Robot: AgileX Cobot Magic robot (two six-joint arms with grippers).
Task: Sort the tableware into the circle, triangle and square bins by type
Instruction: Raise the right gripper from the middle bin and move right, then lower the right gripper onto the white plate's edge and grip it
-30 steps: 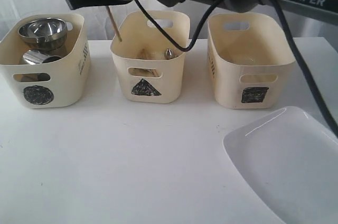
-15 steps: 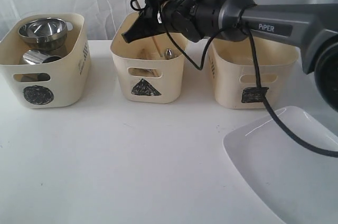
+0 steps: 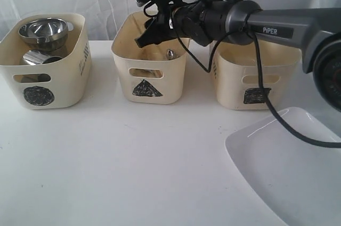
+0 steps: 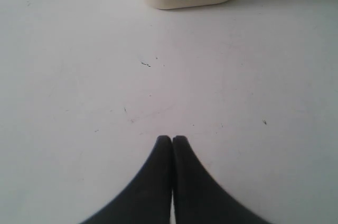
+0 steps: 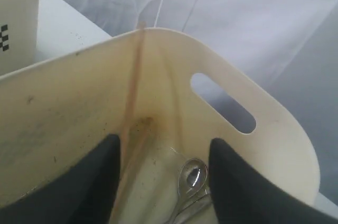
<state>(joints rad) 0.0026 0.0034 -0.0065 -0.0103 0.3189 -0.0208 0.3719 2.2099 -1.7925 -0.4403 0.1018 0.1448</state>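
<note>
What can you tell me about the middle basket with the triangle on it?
The triangle bin is cream and plastic-looking, with rounded corners and oval handle slots. A dark scribbled triangle marks its front. It stands upright on the white table. Inside, a wooden chopstick leans in a corner near a shiny steel utensil. The open right gripper hovers over it.

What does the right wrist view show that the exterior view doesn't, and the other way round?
Only the right wrist view: a chopstick leaning against the triangle bin's inner wall. Only the exterior view: the circle bin's steel bowls, the square bin, the plate and the triangle mark. Both: the triangle bin, the open right gripper over it, holding nothing, and a steel utensil inside.
</note>
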